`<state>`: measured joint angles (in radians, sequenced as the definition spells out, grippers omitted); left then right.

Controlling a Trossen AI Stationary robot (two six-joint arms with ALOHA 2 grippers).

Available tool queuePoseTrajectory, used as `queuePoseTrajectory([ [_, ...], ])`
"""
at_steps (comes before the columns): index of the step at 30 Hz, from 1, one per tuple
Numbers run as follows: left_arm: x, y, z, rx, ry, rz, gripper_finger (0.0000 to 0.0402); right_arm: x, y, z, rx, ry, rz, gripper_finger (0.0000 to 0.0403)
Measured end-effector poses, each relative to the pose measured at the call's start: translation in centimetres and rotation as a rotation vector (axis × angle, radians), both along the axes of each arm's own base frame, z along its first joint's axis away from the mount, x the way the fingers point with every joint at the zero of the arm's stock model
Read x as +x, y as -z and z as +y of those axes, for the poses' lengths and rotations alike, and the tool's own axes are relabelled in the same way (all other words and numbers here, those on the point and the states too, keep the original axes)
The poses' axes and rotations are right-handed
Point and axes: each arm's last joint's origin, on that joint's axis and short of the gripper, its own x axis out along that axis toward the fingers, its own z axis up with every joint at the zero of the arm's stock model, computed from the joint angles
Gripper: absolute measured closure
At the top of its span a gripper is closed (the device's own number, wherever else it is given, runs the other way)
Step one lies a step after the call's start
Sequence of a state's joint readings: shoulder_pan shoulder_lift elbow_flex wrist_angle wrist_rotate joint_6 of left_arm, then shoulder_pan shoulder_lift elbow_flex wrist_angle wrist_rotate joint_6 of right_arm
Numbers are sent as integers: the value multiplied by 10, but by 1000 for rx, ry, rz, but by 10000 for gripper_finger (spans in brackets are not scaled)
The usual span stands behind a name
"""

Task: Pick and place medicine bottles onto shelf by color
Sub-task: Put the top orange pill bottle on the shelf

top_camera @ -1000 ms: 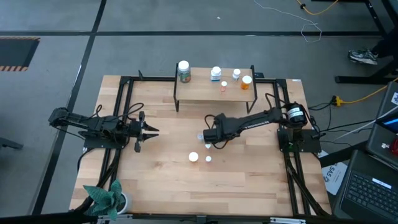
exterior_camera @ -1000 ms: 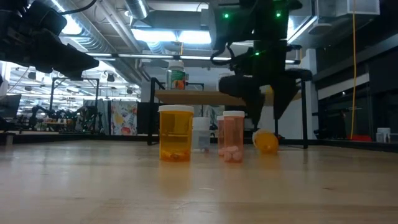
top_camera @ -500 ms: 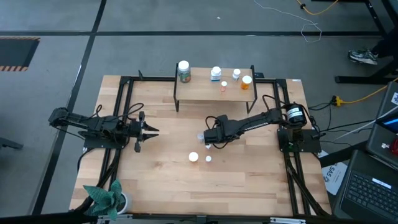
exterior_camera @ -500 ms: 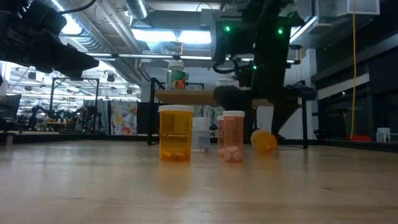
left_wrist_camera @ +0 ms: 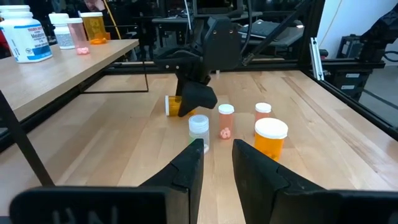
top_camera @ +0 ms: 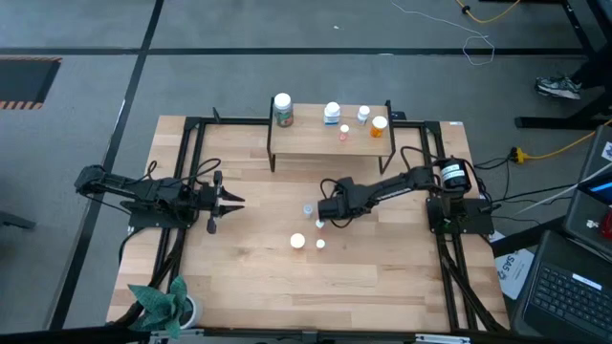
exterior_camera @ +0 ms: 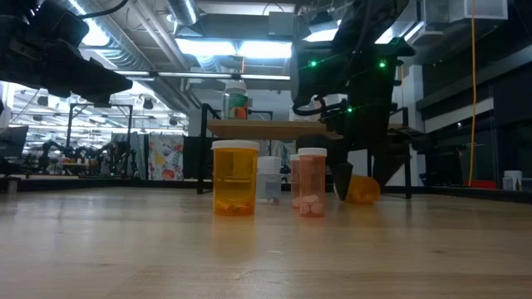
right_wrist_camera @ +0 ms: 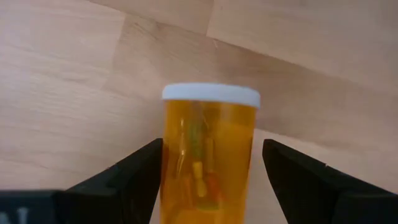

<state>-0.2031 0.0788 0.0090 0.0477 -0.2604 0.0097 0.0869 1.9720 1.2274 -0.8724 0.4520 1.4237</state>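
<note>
Orange bottle [right_wrist_camera: 208, 152] lying on its side on the table [top_camera: 249, 277], long axis level with the wood, white cap pointing away from the right wrist. Flanked by the right hand [right_wrist_camera: 211, 177], fingers [right_wrist_camera: 134, 177] spread wide, one on each side of the body with a gap showing on one side only; not clamped. Seen from low across the table as an orange shape [exterior_camera: 363, 189] down on the wood just behind the right hand's dark fingertips [exterior_camera: 342, 183].

Near the table's middle, standing upright with caps up: a wide orange bottle [exterior_camera: 235, 178], two slim pinkish bottles [exterior_camera: 312, 182] and a small clear bottle [exterior_camera: 268, 178].

Upright on the shelf [top_camera: 316, 143]: a green bottle [top_camera: 283, 110], a white bottle [top_camera: 332, 114], a small clear one [top_camera: 363, 114], a tiny pink one [top_camera: 344, 133] and an orange one [top_camera: 380, 126].

Left hand [top_camera: 229, 201] parked well to the left, slightly open and empty.
</note>
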Motion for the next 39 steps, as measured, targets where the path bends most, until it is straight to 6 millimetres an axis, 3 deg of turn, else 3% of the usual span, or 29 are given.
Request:
queuePoseTrajectory([
  [16, 0, 0, 1, -1, -20, -3, 321, 17, -15, -36, 231, -114, -5, 130],
  [28, 0, 0, 1, 0, -20, -3, 321, 15, -15, -62, 369, -159, 1, 130],
  [35, 0, 0, 1, 0, -20, -3, 321, 15, -15, -64, 377, -208, 13, 130],
  [39, 0, 0, 1, 1, -20, -3, 321, 15, -15, -63, 377, -212, 14, 151],
])
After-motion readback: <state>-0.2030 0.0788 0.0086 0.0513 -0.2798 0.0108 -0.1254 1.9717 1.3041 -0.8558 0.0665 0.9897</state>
